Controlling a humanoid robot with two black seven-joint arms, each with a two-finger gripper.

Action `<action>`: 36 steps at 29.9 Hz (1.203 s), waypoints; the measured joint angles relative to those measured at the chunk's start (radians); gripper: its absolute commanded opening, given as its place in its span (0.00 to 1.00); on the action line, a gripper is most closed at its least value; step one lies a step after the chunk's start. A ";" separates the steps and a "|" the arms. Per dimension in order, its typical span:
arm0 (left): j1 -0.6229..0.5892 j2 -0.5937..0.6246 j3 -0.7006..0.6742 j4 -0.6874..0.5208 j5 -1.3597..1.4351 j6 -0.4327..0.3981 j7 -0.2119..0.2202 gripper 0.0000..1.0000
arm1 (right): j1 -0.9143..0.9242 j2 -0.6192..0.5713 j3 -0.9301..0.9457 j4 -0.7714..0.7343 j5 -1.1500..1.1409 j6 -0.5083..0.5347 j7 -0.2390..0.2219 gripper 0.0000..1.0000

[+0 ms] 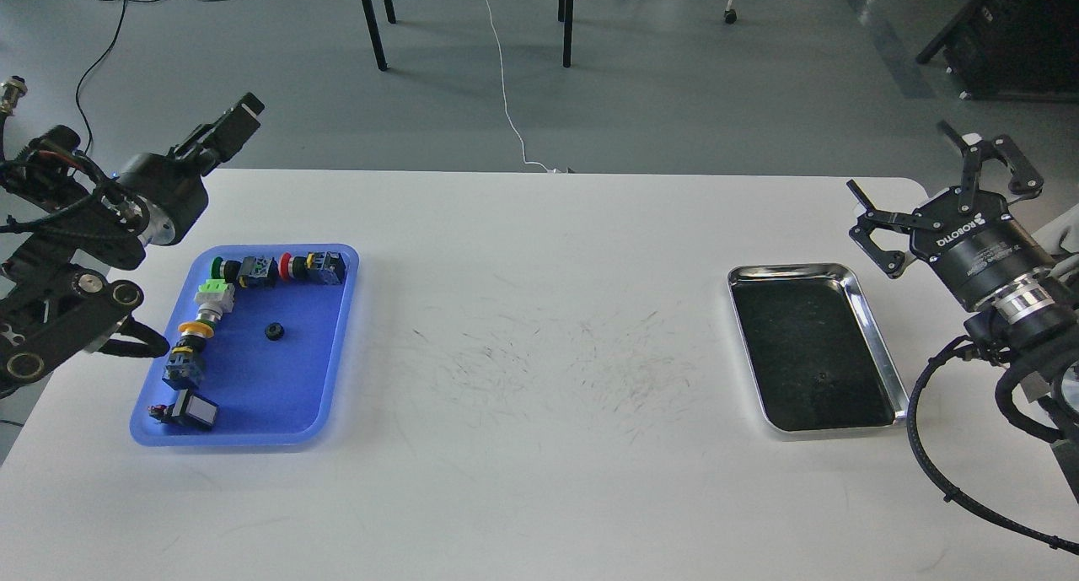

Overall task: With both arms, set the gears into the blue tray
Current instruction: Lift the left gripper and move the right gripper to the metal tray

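Right claw (919, 172) spread wide (left claw (229, 131) unclear)

The only readable text is the white brand name "ROBOTIQ", printed upside down on the right gripper (923, 180).

Grey floor (674, 75) beyond a white table (539, 353), with black furniture legs (371, 20) and trailing white cable (506, 83).
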 measured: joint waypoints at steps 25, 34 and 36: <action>0.045 -0.241 -0.299 0.064 -0.646 -0.359 0.075 0.98 | 1.040 -0.511 -1.213 0.504 -1.069 -0.053 -0.050 0.98; 0.105 -0.209 -0.288 0.056 -0.628 -0.374 0.071 0.98 | 1.000 -0.565 -1.366 0.504 -1.296 -0.018 -0.062 0.98; 0.111 -0.202 -0.288 0.057 -0.628 -0.375 0.070 0.98 | 0.980 -0.561 -1.373 0.499 -1.337 -0.014 -0.073 0.98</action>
